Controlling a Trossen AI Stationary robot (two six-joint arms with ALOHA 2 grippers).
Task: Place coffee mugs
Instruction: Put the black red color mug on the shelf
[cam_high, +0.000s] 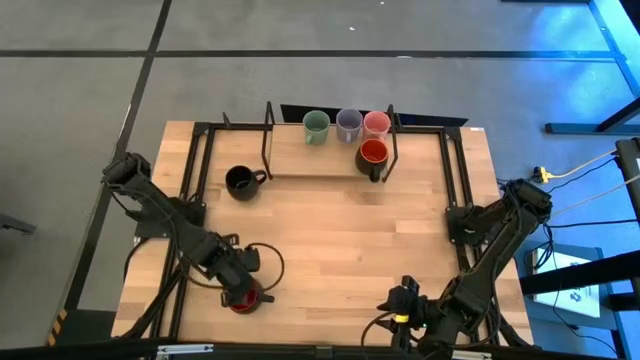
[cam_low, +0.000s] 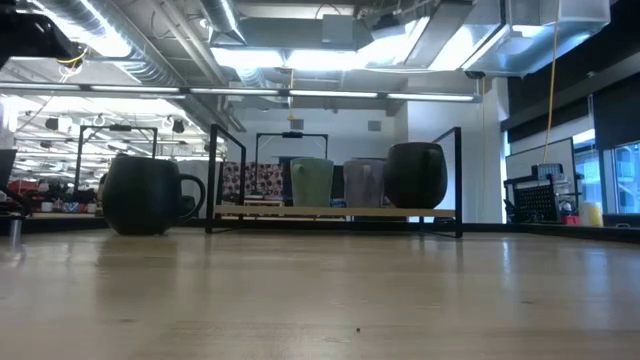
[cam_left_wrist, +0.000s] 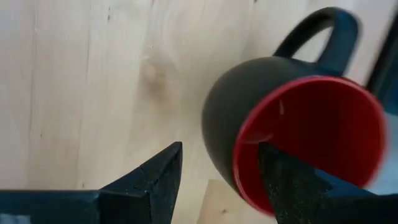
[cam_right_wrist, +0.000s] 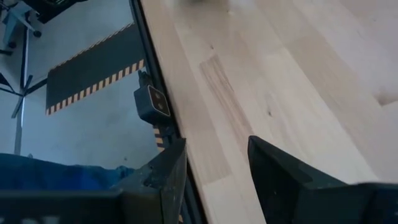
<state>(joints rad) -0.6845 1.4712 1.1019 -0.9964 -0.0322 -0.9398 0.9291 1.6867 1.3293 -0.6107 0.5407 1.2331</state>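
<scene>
Red mug near left arm (cam_left_wrist: 298, 130): dark outside, red inside, at the table's near-left part; one left finger (cam_left_wrist: 283, 177) sits inside its rim, the other finger outside and apart from the wall, handle on the side away from the fingers
Left gripper (cam_high: 240, 285): fingers spread, straddling that mug's wall, not squeezed on it as far as the left wrist view shows
Second red mug (cam_high: 372, 154): on the rack's front right corner, well apart from both grippers
Pale green mug (cam_high: 316, 126): back row of rack, leftmost
Lavender mug (cam_high: 348, 123): back row, middle, just beside the green
Pink mug (cam_high: 377, 122): back row, right, behind the second red mug
Black mug (cam_high: 241, 181): on table just left of the rack, handle toward the rack
Rack (cam_high: 300, 160): black wire frame with wood base, at the table's far middle
Right gripper (cam_high: 400, 305): at the near table edge, fingers apart, holding nothing, bare wood and the edge between them
Table (cam_high: 330, 240): light wood planks
</scene>
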